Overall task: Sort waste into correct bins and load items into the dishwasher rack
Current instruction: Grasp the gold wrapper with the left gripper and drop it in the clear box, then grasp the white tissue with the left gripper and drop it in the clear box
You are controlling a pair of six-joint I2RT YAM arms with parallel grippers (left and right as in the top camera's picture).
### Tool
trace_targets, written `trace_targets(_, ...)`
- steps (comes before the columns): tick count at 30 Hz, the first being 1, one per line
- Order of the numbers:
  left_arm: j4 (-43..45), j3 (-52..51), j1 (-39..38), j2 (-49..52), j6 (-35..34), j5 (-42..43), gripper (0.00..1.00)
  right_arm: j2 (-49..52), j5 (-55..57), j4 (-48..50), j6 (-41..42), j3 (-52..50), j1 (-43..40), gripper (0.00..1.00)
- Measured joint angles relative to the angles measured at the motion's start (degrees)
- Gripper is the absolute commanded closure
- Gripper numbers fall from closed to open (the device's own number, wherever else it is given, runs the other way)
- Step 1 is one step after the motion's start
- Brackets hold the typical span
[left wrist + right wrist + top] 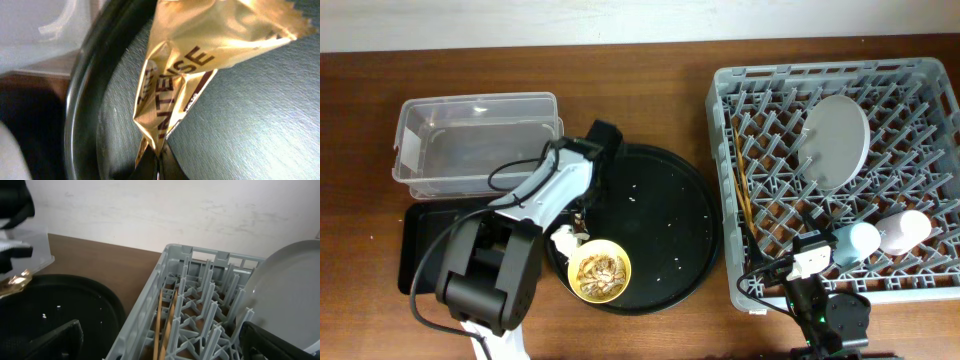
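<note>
Gold wrapper (200, 55) in left claw (156, 167) over round tray (250, 125)
The left claw is closed tight on the wrapper's lower tip, over the round tray's left rim, mid-counter toward the front edge; the right claw (162, 345), spread wide and empty, sits by the rack (720, 180) at the front right corner
</note>
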Motion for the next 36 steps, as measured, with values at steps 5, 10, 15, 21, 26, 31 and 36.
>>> trace_targets(5, -7.6, 13.7, 0.0, -6.1, 0.0, 4.2, 0.99, 0.0, 0.0, 0.0, 0.0, 0.0, 0.0, 0.02)
trace_targets(10, -13.8, 14.6, 7.3, -16.1, -7.8, 4.2, 0.99, 0.0, 0.0, 0.0, 0.0, 0.0, 0.0, 0.02)
trace_targets(15, -12.7, 14.6, 18.2, -16.1, -10.8, 4.7, 0.99, 0.0, 0.0, 0.0, 0.0, 0.0, 0.0, 0.02)
trace_targets(21, -11.2, 14.6, 20.1, -16.1, -12.1, 4.7, 0.99, 0.0, 0.0, 0.0, 0.0, 0.0, 0.0, 0.02)
trace_targets(26, -2.8, 14.6, 22.8, -15.9, -13.6, 6.0, 0.99, 0.0, 0.0, 0.0, 0.0, 0.0, 0.0, 0.02)
trace_targets(31, 5.6, 14.6, 22.6, -5.4, -12.8, 6.8, 0.21, 0.0, 0.0, 0.0, 0.0, 0.0, 0.0, 0.02)
trace_targets(36, -2.8, 15.9, 22.6, -5.8, -1.7, 6.9, 0.27, 0.0, 0.0, 0.0, 0.0, 0.0, 0.0, 0.02)
